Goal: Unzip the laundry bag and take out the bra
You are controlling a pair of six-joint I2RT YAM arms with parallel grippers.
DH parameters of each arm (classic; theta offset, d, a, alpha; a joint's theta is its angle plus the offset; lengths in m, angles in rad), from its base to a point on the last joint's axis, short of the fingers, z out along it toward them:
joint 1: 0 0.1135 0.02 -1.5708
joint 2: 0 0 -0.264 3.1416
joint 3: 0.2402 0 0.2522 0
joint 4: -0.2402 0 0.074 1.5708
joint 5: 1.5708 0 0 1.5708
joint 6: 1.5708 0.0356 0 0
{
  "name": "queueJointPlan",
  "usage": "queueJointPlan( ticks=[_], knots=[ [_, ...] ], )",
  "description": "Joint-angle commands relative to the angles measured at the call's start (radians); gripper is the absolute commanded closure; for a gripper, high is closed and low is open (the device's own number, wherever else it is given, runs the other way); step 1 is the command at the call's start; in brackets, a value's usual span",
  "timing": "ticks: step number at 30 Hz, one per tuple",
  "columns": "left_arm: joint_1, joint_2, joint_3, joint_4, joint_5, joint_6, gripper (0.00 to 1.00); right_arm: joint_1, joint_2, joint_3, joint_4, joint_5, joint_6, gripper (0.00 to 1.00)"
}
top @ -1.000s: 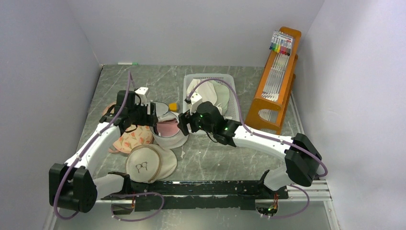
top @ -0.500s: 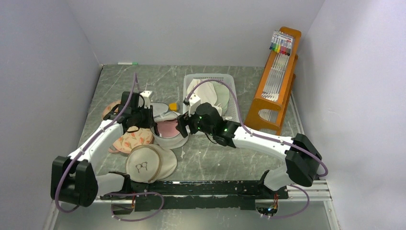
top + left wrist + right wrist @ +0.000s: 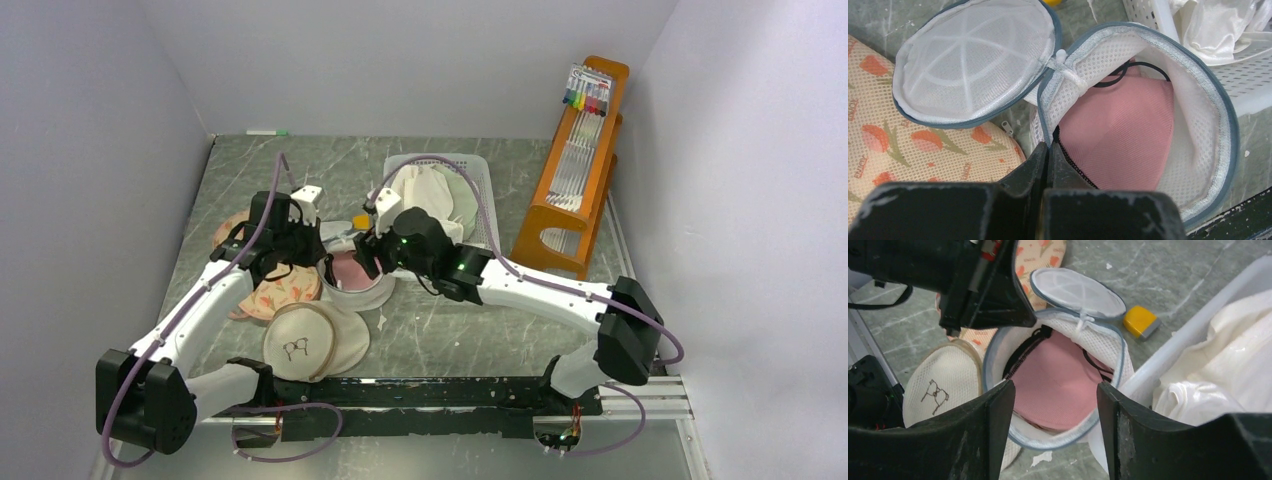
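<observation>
place: robot lab test cell | walls: plain pale panels [image 3: 420, 60] box in the table [image 3: 450, 325] on its left, far and right edges | rig: two white robot arms [image 3: 545, 290] bolted to a black rail [image 3: 420, 392] along the table's near edge, purple cables [image 3: 283, 168] looping loose | props: wooden rack [image 3: 548, 225] of markers by the right edge

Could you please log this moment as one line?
laundry bag: unzipped, open | bra: inside | left gripper: shut on bag rim | right gripper: open, over bra
</observation>
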Motion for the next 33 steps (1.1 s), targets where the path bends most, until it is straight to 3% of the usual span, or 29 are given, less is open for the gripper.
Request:
queueJointPlan(
  ticks=[1, 9, 17, 28, 33],
  knots=[
    [-0.013, -0.036, 0.018, 0.032, 0.055, 0.018, 0.93, 0.052, 0.073, 0.086, -0.088, 0.076, -0.077, 0.44],
    [-0.023, -0.138, -0.037, 0.118, 0.092, 0.023, 0.93, 0.141, 0.189, 0.1, -0.1, 0.14, -0.032, 0.59],
    [-0.031, -0.176, -0.08, 0.173, 0.139, 0.038, 0.93, 0.169, 0.143, -0.052, 0.065, 0.078, 0.054, 0.59],
    [-0.04, -0.206, -0.102, 0.197, 0.16, 0.067, 0.93, 0.155, 0.125, -0.028, 0.087, 0.193, 0.022, 0.52],
    [-0.051, -0.21, -0.105, 0.2, 0.161, 0.078, 0.93, 0.103, 0.123, -0.037, 0.142, 0.207, 0.085, 0.52]
  ],
)
